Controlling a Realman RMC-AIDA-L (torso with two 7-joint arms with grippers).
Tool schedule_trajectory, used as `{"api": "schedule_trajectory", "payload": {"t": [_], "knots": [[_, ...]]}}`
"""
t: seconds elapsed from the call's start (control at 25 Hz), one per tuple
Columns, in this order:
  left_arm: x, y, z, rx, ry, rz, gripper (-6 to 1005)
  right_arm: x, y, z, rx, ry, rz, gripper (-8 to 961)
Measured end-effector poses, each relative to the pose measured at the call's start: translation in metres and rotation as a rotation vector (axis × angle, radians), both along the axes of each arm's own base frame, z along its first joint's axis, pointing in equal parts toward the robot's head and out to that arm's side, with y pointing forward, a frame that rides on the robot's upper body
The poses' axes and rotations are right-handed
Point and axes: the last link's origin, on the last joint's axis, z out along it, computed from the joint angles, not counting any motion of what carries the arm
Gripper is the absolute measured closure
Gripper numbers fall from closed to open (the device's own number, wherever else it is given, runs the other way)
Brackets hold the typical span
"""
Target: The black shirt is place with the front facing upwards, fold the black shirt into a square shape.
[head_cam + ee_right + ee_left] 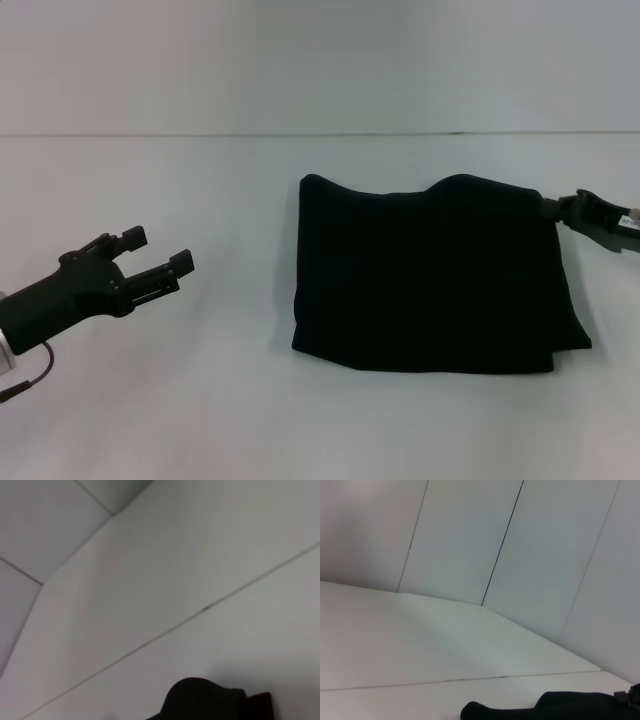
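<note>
The black shirt (430, 280) lies folded into a roughly rectangular block right of the table's middle, with no lettering showing. Its far edge bulges up a little. My left gripper (160, 250) hovers open over bare table well to the left of the shirt, holding nothing. My right gripper (562, 210) reaches in from the right and meets the shirt's far right corner. The left wrist view shows the shirt's far edge (545, 707) low down, with the right gripper (631, 697) at its end. A hump of the shirt (200, 700) fills the lower part of the right wrist view.
The white table (200, 400) meets a pale wall (300, 60) at the back. A thin seam (445, 680) runs across the tabletop beyond the shirt.
</note>
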Motion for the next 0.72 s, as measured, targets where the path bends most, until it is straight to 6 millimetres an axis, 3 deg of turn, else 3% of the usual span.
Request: {"api": "schedule_trajectory", "payload": {"t": [0.32, 0.52, 0.72], "knots": [[0.003, 0.001, -0.006, -0.02, -0.031, 0.011, 88, 0.014, -0.009, 0.005, 0.031, 0.029, -0.049, 930], [0.008, 0.005, -0.004, -0.087, -0.12, 0.064, 89, 0.028, -0.028, 0.021, 0.122, 0.086, -0.009, 716], [0.026, 0.023, 0.0, -0.284, -0.242, 0.16, 90, 0.016, -0.053, 0.028, 0.115, 0.004, 0.319, 580]]}}
